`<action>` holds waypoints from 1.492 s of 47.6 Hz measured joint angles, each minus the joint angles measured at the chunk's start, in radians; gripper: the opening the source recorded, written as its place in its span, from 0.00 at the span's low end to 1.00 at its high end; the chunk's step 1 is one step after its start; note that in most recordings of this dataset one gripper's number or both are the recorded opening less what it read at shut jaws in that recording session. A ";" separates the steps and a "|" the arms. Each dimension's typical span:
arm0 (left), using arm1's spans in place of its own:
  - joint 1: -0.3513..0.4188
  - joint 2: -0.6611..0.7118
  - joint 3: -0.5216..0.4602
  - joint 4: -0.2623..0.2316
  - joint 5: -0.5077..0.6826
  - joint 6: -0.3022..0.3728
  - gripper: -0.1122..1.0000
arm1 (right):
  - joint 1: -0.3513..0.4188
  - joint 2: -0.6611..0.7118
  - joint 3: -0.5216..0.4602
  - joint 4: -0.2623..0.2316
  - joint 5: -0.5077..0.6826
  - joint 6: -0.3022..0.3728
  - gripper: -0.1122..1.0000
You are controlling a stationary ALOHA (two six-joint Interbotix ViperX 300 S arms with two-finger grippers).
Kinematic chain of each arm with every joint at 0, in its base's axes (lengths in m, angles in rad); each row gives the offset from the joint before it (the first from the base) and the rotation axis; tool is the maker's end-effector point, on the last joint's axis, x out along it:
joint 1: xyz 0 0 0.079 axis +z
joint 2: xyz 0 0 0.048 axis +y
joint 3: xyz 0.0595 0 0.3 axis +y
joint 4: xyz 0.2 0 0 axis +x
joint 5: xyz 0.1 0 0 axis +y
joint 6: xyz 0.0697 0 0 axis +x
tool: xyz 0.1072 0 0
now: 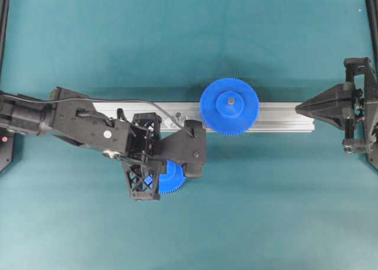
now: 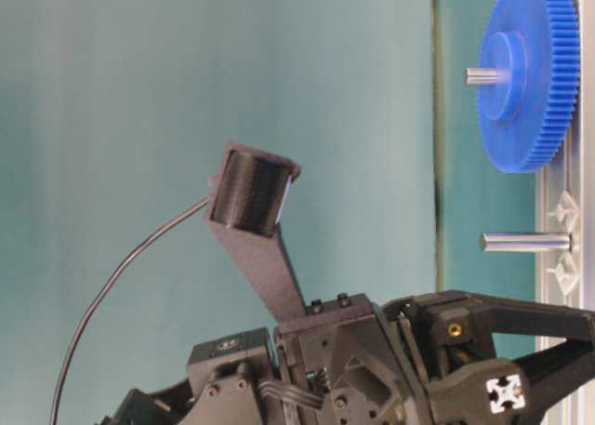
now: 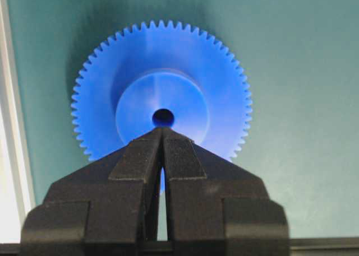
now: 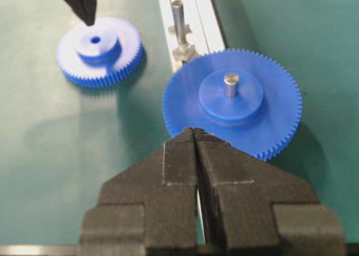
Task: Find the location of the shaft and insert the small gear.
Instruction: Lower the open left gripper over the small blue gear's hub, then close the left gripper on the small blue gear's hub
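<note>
Item: small gear (image 3: 161,93) lay flat on mat, hub & hole up, directly beneath L gripper (image 3: 162,134), whose jaws were pressed together w/ nothing held, near side of rail from shaft (image 4: 178,21); R gripper (image 4: 194,134) likewise closed, well apart.

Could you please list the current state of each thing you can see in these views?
small gear: flat on the mat, hub up, not held.
shaft: upright on the rail, bare.
large gear: seated on its pin.
left gripper: shut, empty, above the small gear.
right gripper: shut, empty.
</note>
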 measured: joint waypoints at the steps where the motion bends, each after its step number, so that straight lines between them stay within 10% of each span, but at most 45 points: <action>1: 0.000 0.002 -0.003 0.000 0.002 0.000 0.10 | 0.000 0.000 0.000 0.000 0.000 0.000 0.12; 37: -0.003 0.015 -0.020 0.000 0.006 0.054 0.15 | -0.002 -0.018 0.028 0.000 -0.005 0.000 0.12; 42: -0.003 0.015 -0.020 0.000 0.003 0.054 0.26 | 0.000 -0.026 0.029 0.000 -0.005 0.000 0.12; 55: -0.005 0.021 -0.020 0.000 0.000 0.034 0.90 | 0.000 -0.034 0.032 0.000 -0.005 0.000 0.12; 71: -0.005 0.051 -0.021 0.000 -0.002 0.040 0.93 | -0.002 -0.034 0.032 0.000 -0.005 0.000 0.12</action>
